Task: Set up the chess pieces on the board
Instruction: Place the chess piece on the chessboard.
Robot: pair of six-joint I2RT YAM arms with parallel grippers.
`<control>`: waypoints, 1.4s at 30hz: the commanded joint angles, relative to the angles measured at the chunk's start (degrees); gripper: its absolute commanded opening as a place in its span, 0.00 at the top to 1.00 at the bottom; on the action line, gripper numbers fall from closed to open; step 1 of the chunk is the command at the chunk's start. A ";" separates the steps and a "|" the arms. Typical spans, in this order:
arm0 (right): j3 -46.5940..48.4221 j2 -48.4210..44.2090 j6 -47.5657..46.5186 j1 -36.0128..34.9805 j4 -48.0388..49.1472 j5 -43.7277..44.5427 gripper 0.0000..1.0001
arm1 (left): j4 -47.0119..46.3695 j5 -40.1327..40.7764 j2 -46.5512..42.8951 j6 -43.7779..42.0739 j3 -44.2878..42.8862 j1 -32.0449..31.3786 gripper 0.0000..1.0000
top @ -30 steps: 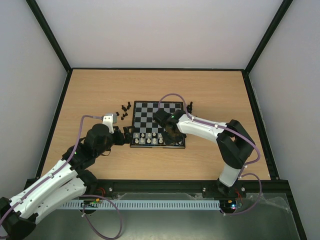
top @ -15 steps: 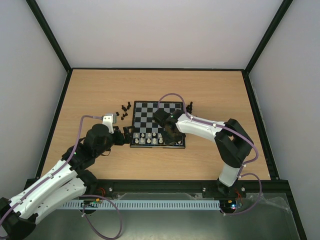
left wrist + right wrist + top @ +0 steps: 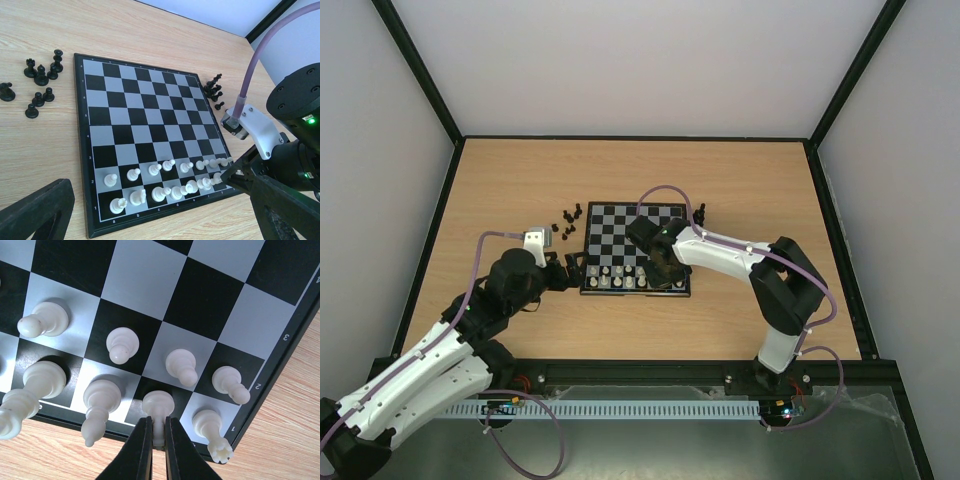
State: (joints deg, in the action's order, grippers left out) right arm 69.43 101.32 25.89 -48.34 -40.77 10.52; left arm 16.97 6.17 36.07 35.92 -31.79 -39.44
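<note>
While the left gripper (image 3: 569, 272) hangs with its jaws spread wide just off the board's near left corner, the right gripper (image 3: 158, 435) is clamped tight on a white piece (image 3: 158, 404). That piece stands on the nearest row, one square in from the corner rook (image 3: 212, 432). The board (image 3: 620, 228) lies on the wooden table (image 3: 500, 180), with the white pieces (image 3: 165, 181) lined along its two near rows. Black pieces (image 3: 41, 76) sit loose off its far left corner, and a second black cluster (image 3: 214, 89) sits off its far right.

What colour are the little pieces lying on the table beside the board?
The loose pieces are black; clearest in the left wrist view.
</note>
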 commanded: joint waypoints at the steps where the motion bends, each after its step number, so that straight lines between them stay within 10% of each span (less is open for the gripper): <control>1: -0.77 0.12 -0.32 0.35 -1.22 -0.79 0.98 | -1.77 -0.72 -0.33 -0.77 0.62 0.42 0.00; 16: -2.74 -0.94 -0.06 0.17 -0.66 -1.86 0.97 | -2.03 -0.55 -0.48 -0.92 0.69 0.42 0.01; 42: 2.02 -6.55 0.99 0.44 -3.66 2.06 0.65 | -2.67 -0.05 -0.26 -0.85 0.39 0.39 0.00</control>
State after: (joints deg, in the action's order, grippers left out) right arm 68.75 99.68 26.15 -48.23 -40.45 9.78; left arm 15.70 6.00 36.07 35.29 -31.75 -39.44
